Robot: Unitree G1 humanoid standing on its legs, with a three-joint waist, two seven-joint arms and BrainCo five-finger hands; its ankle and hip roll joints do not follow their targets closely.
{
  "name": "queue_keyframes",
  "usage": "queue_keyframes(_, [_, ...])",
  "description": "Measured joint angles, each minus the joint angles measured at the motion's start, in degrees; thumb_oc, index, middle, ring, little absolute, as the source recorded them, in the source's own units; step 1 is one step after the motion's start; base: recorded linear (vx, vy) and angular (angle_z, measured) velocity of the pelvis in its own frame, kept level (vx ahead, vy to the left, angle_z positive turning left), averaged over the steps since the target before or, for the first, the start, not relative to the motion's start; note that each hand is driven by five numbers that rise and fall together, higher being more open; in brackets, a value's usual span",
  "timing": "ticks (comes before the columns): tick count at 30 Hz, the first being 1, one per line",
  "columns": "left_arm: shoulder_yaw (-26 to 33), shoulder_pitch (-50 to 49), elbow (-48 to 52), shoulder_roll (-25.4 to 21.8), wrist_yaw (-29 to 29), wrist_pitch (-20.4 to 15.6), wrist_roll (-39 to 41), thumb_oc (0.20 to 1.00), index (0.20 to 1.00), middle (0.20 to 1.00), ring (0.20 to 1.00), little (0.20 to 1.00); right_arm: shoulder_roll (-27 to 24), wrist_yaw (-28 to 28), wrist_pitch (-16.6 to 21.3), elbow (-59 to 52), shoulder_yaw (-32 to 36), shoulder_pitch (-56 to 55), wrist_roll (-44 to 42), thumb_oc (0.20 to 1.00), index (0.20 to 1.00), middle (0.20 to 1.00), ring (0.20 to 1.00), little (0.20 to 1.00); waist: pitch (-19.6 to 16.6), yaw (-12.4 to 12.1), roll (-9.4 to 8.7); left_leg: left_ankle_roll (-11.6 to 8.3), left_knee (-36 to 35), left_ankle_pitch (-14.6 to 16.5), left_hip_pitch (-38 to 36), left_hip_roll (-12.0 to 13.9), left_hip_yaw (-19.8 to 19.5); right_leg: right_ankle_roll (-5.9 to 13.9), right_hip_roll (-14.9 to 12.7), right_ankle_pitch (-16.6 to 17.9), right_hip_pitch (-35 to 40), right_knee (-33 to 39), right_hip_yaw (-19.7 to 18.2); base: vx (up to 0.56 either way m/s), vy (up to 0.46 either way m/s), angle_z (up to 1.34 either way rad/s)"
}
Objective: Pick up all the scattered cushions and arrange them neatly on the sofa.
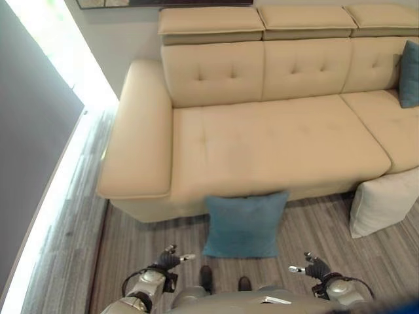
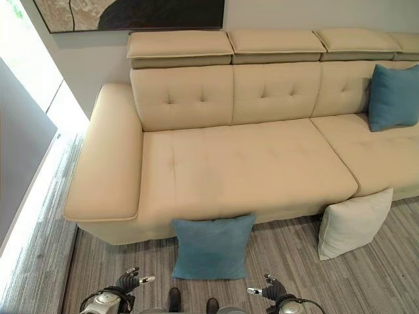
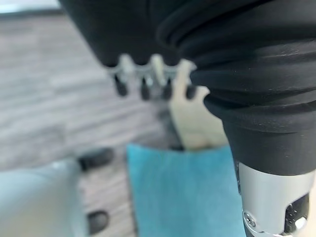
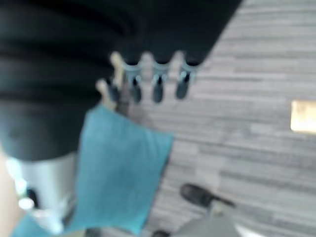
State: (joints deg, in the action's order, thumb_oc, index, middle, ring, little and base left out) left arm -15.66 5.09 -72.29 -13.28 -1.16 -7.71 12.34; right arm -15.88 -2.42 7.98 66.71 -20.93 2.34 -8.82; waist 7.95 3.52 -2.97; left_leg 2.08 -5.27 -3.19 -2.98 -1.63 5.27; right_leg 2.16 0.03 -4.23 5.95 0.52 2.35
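Three cushions are in play here. One blue cushion (image 2: pixel 211 246) stands on the grey wood-look floor (image 2: pixel 281 252), leaning against the front of the beige sofa (image 2: pixel 242 163), right in front of the robot. One white cushion (image 2: pixel 352 224) leans on the sofa front too, further to the robot's right, near the chaise corner. Another blue cushion (image 2: pixel 394 96) is already up on the seat, propped against the backrest at the right. Left hand (image 1: pixel 169 260) and right hand (image 1: pixel 313 267) both hover well above the floor just short of the near blue cushion, fingers loosely spread, not touching or holding anything. Dark framed artwork (image 2: pixel 131 13) hangs on the wall above the sofa.
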Motion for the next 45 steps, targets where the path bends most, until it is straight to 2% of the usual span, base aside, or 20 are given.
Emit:
queue_keyframes(2, [0.0, 0.0, 0.1, -0.6, -0.1, 0.0, 0.0, 1.000, 1.000, 1.000, 1.000, 1.000, 0.2, 0.0, 0.1, -0.9, 0.0, 0.9, 0.0, 1.000, 1.000, 1.000, 1.000, 1.000, 0.5, -1.3, -0.04, 0.34, 0.0, 0.3, 0.0, 0.3, 2.7, 1.36, -0.1, -1.0, -3.2, -4.1, -0.6, -0.07, 0.051, -0.52])
queue_keyframes(6, [0.0, 0.9, 0.0, -1.3, -0.1, 0.0, 0.0, 1.000, 1.000, 1.000, 1.000, 1.000, 0.1, 0.0, 0.4, -1.6, 0.0, 3.3, 0.0, 1.000, 1.000, 1.000, 1.000, 1.000, 1.7, -1.1, 0.19, 1.39, 0.0, 0.9, 0.0, 0.4, 3.4, 2.90, -0.2, -2.9, -6.1, -9.2, -2.7, -0.04, -0.022, -0.27])
queue_keyframes(7, [0.0, 1.8, 0.1, -0.9, -0.3, -0.2, 0.2, 1.000, 1.000, 1.000, 1.000, 1.000, 0.1, 0.0, 0.4, -1.6, 0.0, 3.5, 0.1, 1.000, 1.000, 1.000, 1.000, 1.000, 2.1, -1.6, 0.55, 2.49, 0.0, 1.3, 0.1, 0.9, 4.7, 3.37, -1.0, -3.7, -7.6, -11.1, -1.5, 0.00, -0.054, -0.25])
queue_keyframes(10, [0.0, 1.7, 0.1, -0.7, -0.5, -0.3, 0.4, 1.000, 1.000, 1.000, 1.000, 1.000, 0.1, -0.1, 0.4, -2.1, 0.0, 3.9, 0.1, 1.000, 1.000, 1.000, 1.000, 1.000, 2.4, -1.3, 0.92, 2.62, -0.1, 1.5, 0.1, 1.3, 4.8, 3.47, -4.9, -2.1, -8.3, -8.8, -1.2, 0.02, -0.089, -0.13])
queue_keyframes(12, [0.0, 1.7, 0.1, -0.8, -0.4, -0.4, 0.4, 1.000, 1.000, 1.000, 1.000, 1.000, 0.1, -0.1, 0.4, -2.3, 0.0, 3.8, 0.1, 1.000, 1.000, 1.000, 1.000, 1.000, 2.6, -1.2, 1.32, 2.45, 0.0, 1.5, 0.1, 1.8, 3.7, 4.83, -7.1, -0.7, -8.4, -6.5, -1.8, 0.01, -0.106, 0.17])
queue_keyframes(14, [0.0, 1.4, 0.1, -1.5, -0.5, -0.4, 0.5, 1.000, 1.000, 1.000, 1.000, 1.000, 0.2, -0.1, 0.4, -2.5, -0.1, 3.1, 0.1, 1.000, 1.000, 1.000, 1.000, 1.000, 1.9, -1.4, -0.08, 0.65, 0.0, 1.5, 0.1, 1.7, 3.2, 5.42, -9.9, 3.0, -8.4, -1.5, -2.2, 0.03, -0.159, 0.28])
queue_keyframes(15, [0.1, 0.9, 0.2, -1.4, -0.6, -0.4, 0.5, 1.000, 1.000, 1.000, 1.000, 1.000, 0.1, -0.1, 0.4, -2.8, 0.2, 2.3, 0.1, 1.000, 1.000, 1.000, 1.000, 1.000, 1.7, -1.1, -0.13, -1.46, 0.0, 1.0, -0.1, 2.7, 2.4, 5.23, -9.4, 6.0, -6.9, 0.9, -1.2, 0.04, -0.203, 0.30])
queue_keyframes(16, [0.0, 0.4, 0.5, -1.3, -0.5, -0.5, 0.5, 1.000, 1.000, 1.000, 1.000, 1.000, -0.2, -0.2, 0.4, -3.3, 0.2, 2.2, 0.1, 1.000, 1.000, 1.000, 1.000, 1.000, 1.2, -1.3, 0.29, -2.07, 0.0, 0.9, 0.1, 3.7, 2.3, 5.36, -8.4, 6.2, -5.9, 2.6, -0.2, 0.03, -0.159, 0.21])
queue_keyframes(17, [0.0, 0.0, 0.9, -1.1, -0.5, -0.5, 0.6, 1.000, 1.000, 1.000, 1.000, 1.000, -0.2, -0.1, 0.4, -3.2, 0.0, 2.0, 0.1, 1.000, 1.000, 1.000, 1.000, 1.000, 1.0, -1.4, 0.32, -3.06, 0.0, 0.7, -0.1, 4.2, 1.9, 4.10, -7.4, 7.2, -4.7, 4.5, 0.0, 0.02, -0.144, 0.05])
queue_keyframes(20, [0.0, -0.5, 2.4, -0.6, -0.5, -0.5, 0.7, 1.000, 1.000, 1.000, 1.000, 1.000, -1.1, -0.1, 0.5, -4.5, 0.0, 1.9, 0.1, 1.000, 1.000, 1.000, 1.000, 1.000, 1.0, -1.3, 1.04, -4.30, 0.1, 0.0, 0.1, 7.1, 1.2, 2.53, -4.5, 7.1, -4.5, 4.7, 1.0, -0.07, -0.140, 0.06])
queue_keyframes(25, [0.0, 3.0, 7.2, -0.4, -1.8, -1.8, 3.8, 1.000, 1.000, 1.000, 1.000, 1.000, -3.9, -0.8, 0.6, -6.0, 0.3, 2.9, -0.1, 1.000, 1.000, 1.000, 1.000, 1.000, 3.2, -1.1, 2.44, -5.53, 2.4, -0.7, 4.7, 8.6, 0.3, 1.06, -2.7, 7.5, -7.2, 4.2, 2.9, -0.21, -0.086, 0.17])
queue_keyframes(27, [-0.2, 7.7, 8.8, -0.5, -3.9, -2.6, 7.2, 1.000, 1.000, 1.000, 1.000, 1.000, -5.2, -2.8, 1.8, -6.3, 0.2, 5.7, -0.2, 1.000, 1.000, 1.000, 1.000, 1.000, 5.3, -0.9, 2.94, -7.27, 7.9, 0.2, 12.5, 8.7, -0.2, 1.20, -3.2, 5.0, -15.7, -2.6, 3.3, -0.23, -0.034, 0.12])
queue_keyframes(28, [-0.2, 13.3, 9.9, -1.3, -5.8, -3.4, 8.9, 1.000, 1.000, 1.000, 1.000, 1.000, -5.9, -4.0, 2.0, -6.7, 0.6, 9.6, -0.9, 1.000, 1.000, 1.000, 1.000, 1.000, 9.2, -0.7, 3.04, -7.07, 10.8, 0.7, 18.3, 8.3, -0.5, 1.05, -3.7, 4.2, -22.7, -8.4, 3.0, -0.18, -0.009, 0.01])
queue_keyframes(31, [-0.5, 19.6, 9.7, -2.7, -8.3, -4.0, 9.6, 1.000, 1.000, 1.000, 1.000, 1.000, -4.7, -6.1, 2.4, -6.9, 1.4, 15.3, -1.2, 1.000, 1.000, 1.000, 1.000, 1.000, 13.7, -0.3, 0.87, -6.78, 12.3, 0.6, 22.8, 7.1, -0.1, 1.32, -5.1, 3.8, -29.7, -13.5, 1.2, -0.14, 0.033, -0.09])
queue_keyframes(34, [-2.7, 24.8, 9.7, -3.1, -12.0, -4.7, 10.2, 1.000, 1.000, 1.000, 1.000, 1.000, -5.1, -10.5, 3.4, -7.8, 1.3, 19.4, -1.3, 1.000, 1.000, 1.000, 1.000, 1.000, 14.4, 0.6, 0.32, -6.29, 13.9, 0.7, 29.5, 5.3, 0.6, 1.71, -7.1, 3.5, -37.9, -16.8, -0.4, -0.10, 0.049, -0.12])
queue_keyframes(35, [-2.6, 26.2, 9.7, -3.0, -12.9, -4.9, 11.4, 1.000, 1.000, 1.000, 1.000, 1.000, -5.1, -11.6, 3.5, -7.8, 1.2, 21.5, -1.3, 1.000, 1.000, 1.000, 1.000, 1.000, 15.4, 1.0, 0.80, -5.48, 14.1, 0.1, 30.8, 4.8, 0.6, 2.52, -7.4, 4.4, -39.1, -16.9, -0.5, -0.13, 0.062, -0.07])
queue_keyframes(37, [-3.4, 28.7, 9.6, -3.0, -13.2, -5.4, 12.6, 1.000, 1.000, 1.000, 1.000, 1.000, -5.1, -13.2, 3.9, -8.4, 0.9, 24.0, -1.2, 1.000, 1.000, 1.000, 1.000, 1.000, 16.1, 1.7, 1.34, -4.38, 15.6, -0.1, 33.3, 4.3, 0.7, 2.51, -7.9, 4.6, -41.5, -18.2, -0.9, -0.12, 0.062, 0.00])
queue_keyframes(41, [-4.5, 35.5, 9.8, -3.6, -15.0, -6.3, 14.5, 1.000, 1.000, 1.000, 1.000, 1.000, -7.0, -17.5, 4.4, -8.9, 0.2, 31.9, -1.2, 1.000, 1.000, 1.000, 1.000, 1.000, 17.2, 1.8, 2.69, -3.54, 21.0, 0.5, 44.2, 3.9, 1.4, 2.39, -8.4, 4.7, -52.1, -22.3, -2.4, -0.06, 0.044, -0.03])
queue_keyframes(42, [-4.4, 37.9, 10.3, -3.8, -16.4, -6.6, 15.9, 1.000, 1.000, 1.000, 1.000, 1.000, -7.4, -20.0, 4.5, -9.0, 0.2, 35.6, -1.2, 1.000, 1.000, 1.000, 1.000, 1.000, 17.4, 1.7, 2.94, -3.42, 23.7, 1.3, 48.5, 3.9, 1.6, 2.24, -8.4, 4.5, -56.6, -24.4, -3.2, 0.00, 0.041, -0.03])
queue_keyframes(45, [-4.5, 40.5, 10.5, -3.9, -18.2, -6.8, 16.9, 1.000, 1.000, 1.000, 1.000, 1.000, -7.8, -22.7, 6.2, -11.3, 2.6, 39.9, -3.3, 1.000, 1.000, 1.000, 1.000, 1.000, 18.5, 1.8, 3.67, -3.24, 29.1, 3.2, 55.1, 4.3, 1.9, 1.77, -8.5, 3.4, -63.0, -28.9, -3.7, -0.02, -0.001, -0.04])
